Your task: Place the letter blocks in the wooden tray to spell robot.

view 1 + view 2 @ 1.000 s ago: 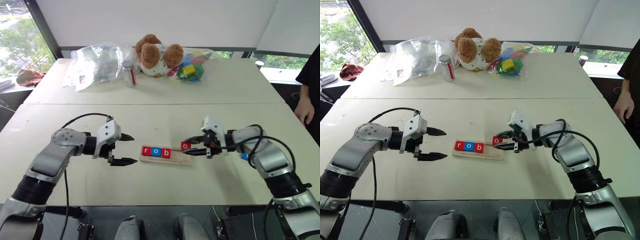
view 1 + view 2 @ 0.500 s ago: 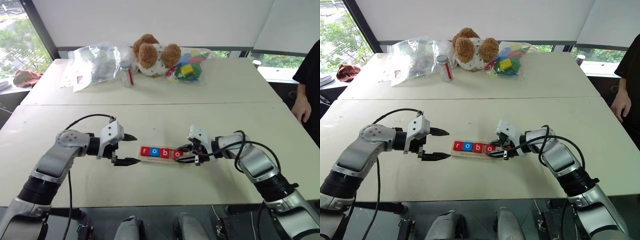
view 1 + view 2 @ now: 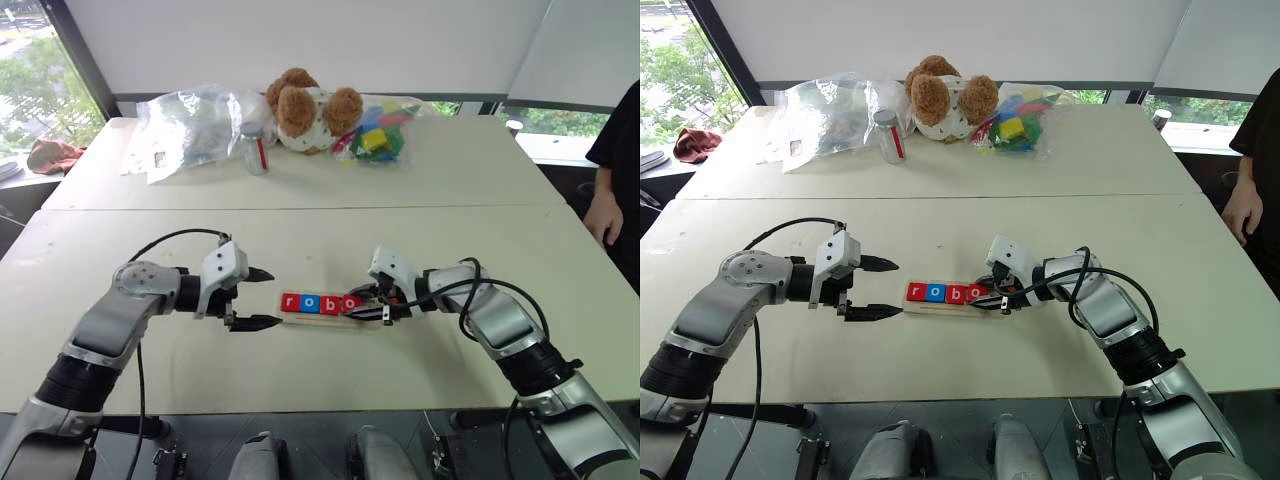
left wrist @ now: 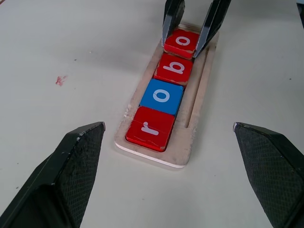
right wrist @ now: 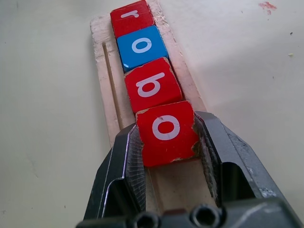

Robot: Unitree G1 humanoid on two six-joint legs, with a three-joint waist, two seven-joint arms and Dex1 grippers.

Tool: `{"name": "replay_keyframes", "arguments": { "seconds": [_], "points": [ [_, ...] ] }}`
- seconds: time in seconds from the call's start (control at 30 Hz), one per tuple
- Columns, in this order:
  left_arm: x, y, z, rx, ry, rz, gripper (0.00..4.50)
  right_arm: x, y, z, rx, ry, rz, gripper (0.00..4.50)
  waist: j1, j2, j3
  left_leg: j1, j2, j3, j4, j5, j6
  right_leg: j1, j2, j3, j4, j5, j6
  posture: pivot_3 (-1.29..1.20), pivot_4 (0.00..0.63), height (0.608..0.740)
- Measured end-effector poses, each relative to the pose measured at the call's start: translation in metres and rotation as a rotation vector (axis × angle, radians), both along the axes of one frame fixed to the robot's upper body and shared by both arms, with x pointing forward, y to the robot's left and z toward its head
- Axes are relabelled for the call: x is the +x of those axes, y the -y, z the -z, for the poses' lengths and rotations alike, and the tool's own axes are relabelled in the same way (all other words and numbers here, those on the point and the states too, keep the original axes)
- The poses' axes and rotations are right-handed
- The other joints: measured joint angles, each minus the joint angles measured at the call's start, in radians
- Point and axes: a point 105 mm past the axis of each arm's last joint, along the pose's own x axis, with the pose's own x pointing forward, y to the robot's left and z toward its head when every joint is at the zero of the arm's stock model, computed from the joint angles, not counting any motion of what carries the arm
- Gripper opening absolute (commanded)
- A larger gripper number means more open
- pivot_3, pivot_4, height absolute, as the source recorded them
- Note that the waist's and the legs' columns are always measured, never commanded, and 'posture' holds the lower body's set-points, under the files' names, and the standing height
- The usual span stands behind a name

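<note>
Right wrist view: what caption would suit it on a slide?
Right hand sets a red "o" tile after r, o, b on the wooden tray.

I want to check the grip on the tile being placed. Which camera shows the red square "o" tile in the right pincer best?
The right wrist view: the red square "o" tile sits large between the right pincer's fingers, over the pale wooden tray. The left wrist view shows it farther off, still clamped. In both eye views it is tiny.

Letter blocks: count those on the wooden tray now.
4, in one row on the wooden tray: red r, blue o, red b, and a red o gripped by the right claw. No t in sight.
</note>
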Motion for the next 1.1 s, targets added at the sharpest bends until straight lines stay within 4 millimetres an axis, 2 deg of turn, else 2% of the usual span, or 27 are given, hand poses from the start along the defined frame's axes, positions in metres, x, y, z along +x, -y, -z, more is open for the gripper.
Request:
{"name": "replay_keyframes", "arguments": {
  "seconds": [0.2, 0.23, 0.43, 0.87, 1.1],
  "points": [
    [0.000, 0.001, 0.000, -0.005, 0.000, 0.001, 4.50, -0.002, -0.003, 0.001, -0.009, 0.011, -0.024, 4.15, 0.000, 0.000, 0.000, 0.000, 0.000, 0.000, 0.000, 0.000, 0.000, 0.000, 0.000, 0.000, 0.000, 0.000, 0.000, 0.00, 0.150, 0.740],
    [0.000, 0.001, 0.000, -0.006, 0.000, 0.002, 4.50, -0.002, -0.004, 0.002, -0.013, 0.014, -0.026, 4.47, 0.000, 0.000, 0.000, 0.000, 0.000, 0.000, 0.000, 0.000, 0.000, 0.000, 0.000, 0.000, 0.000, 0.000, 0.000, 0.00, 0.150, 0.740],
    [0.000, 0.003, 0.000, -0.013, -0.001, 0.004, 4.50, -0.004, -0.006, -0.003, -0.011, 0.049, -0.034, 4.47, 0.000, 0.000, 0.000, 0.000, 0.000, 0.000, 0.000, 0.000, 0.000, 0.000, 0.000, 0.000, 0.000, 0.000, 0.000, 0.00, 0.150, 0.740],
    [0.003, 0.006, -0.001, -0.025, 0.002, 0.006, 4.50, 0.007, 0.009, -0.008, -0.099, 0.183, -0.026, 4.47, -0.001, 0.000, 0.000, 0.000, 0.000, 0.000, 0.000, 0.000, 0.000, 0.000, 0.000, 0.000, 0.000, 0.000, 0.000, 0.00, 0.150, 0.740],
    [0.007, 0.003, 0.000, -0.024, -0.001, -0.007, 4.50, 0.013, 0.005, -0.012, -0.094, 0.220, -0.026, 4.47, 0.000, 0.000, 0.000, 0.000, 0.000, 0.000, 0.000, 0.000, 0.000, 0.000, 0.000, 0.000, 0.000, 0.000, 0.000, 0.00, 0.150, 0.740]
  ]
}}
